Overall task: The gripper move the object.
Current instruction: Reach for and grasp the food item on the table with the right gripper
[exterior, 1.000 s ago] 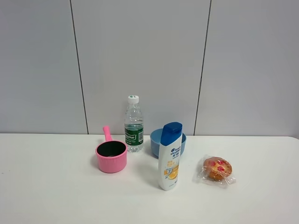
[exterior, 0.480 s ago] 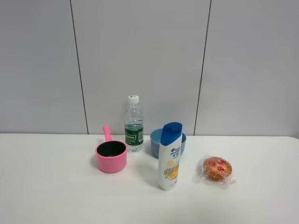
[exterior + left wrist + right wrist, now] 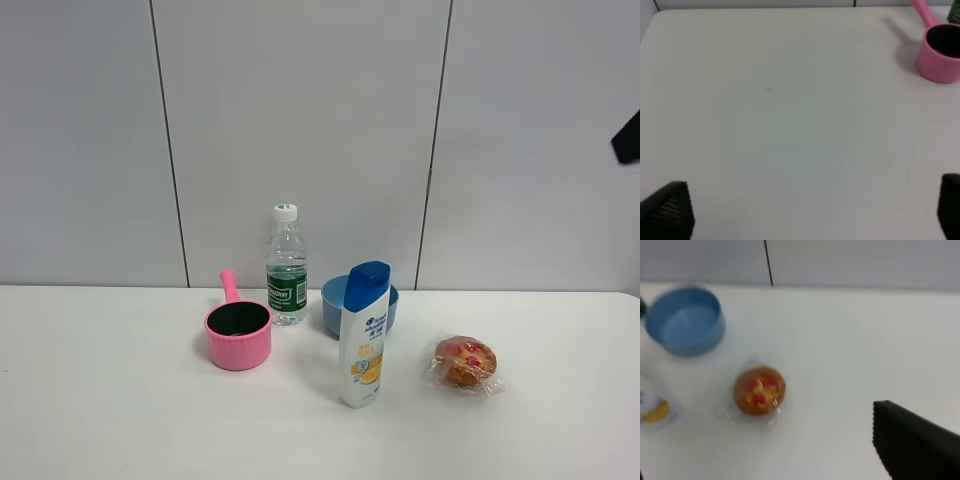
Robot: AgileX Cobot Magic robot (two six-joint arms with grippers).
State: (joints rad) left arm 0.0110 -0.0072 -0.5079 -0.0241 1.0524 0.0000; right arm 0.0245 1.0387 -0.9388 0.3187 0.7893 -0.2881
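The muffin [image 3: 465,362], golden-brown with red bits in clear wrap, lies on the white table [image 3: 120,420] to the right of the shampoo bottle. It also shows in the right wrist view [image 3: 759,390]. A black part of the right arm [image 3: 628,138] shows at the upper right edge, high above the table. Only one black finger [image 3: 912,442] of the right gripper shows, off to the side and well away from the muffin, with nothing held. The left gripper [image 3: 810,212] is open and empty over bare table, with the pink pot [image 3: 940,57] far from it.
A pink pot [image 3: 238,335], a water bottle [image 3: 286,268], a blue bowl [image 3: 345,300] and a white shampoo bottle with a blue cap [image 3: 364,335] stand in the middle of the table. The bowl [image 3: 685,320] lies near the muffin. A grey wall rises behind.
A black part of the right arm has come into the exterior view at the upper right edge. The objects on the table have not moved.
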